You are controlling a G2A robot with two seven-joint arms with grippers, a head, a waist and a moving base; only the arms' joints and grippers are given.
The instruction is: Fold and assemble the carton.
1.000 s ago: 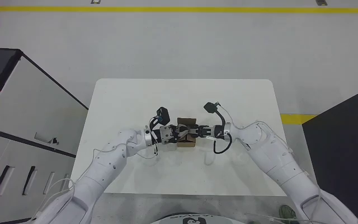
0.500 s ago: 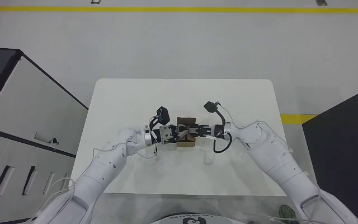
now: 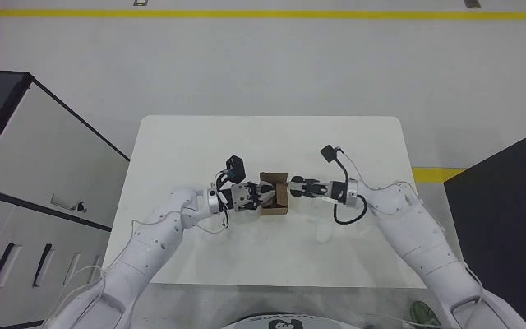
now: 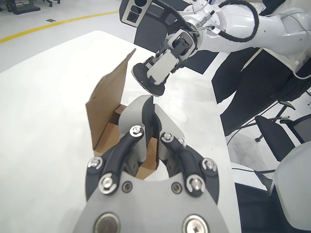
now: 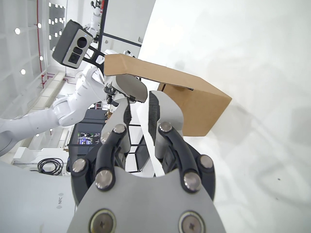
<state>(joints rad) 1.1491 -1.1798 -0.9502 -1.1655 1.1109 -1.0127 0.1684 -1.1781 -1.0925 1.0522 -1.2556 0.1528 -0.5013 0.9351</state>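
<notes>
A small brown carton point(image 3: 275, 194) stands open near the middle of the white table point(image 3: 353, 148). One flap point(image 4: 109, 98) stands upright on its far side. My left gripper point(image 3: 260, 197) is at the carton's left side, shut over the open carton point(image 4: 150, 151), with nothing between its fingers. My right gripper point(image 3: 297, 188) hovers just off the carton's right side, apart from it, fingers slightly open with nothing held. In the right wrist view the carton point(image 5: 194, 98) lies just beyond the right gripper point(image 5: 143, 93). The left wrist view shows the right gripper point(image 4: 151, 83) above and past the carton.
Bare white tabletop surrounds the carton on all sides. A dark cabinet point(image 3: 33, 148) stands off the table's left edge and a black panel point(image 3: 493, 197) off its right.
My right gripper has pulled back to the right, off the carton, and its arm has shifted right with it. The left gripper stays shut over the carton.
</notes>
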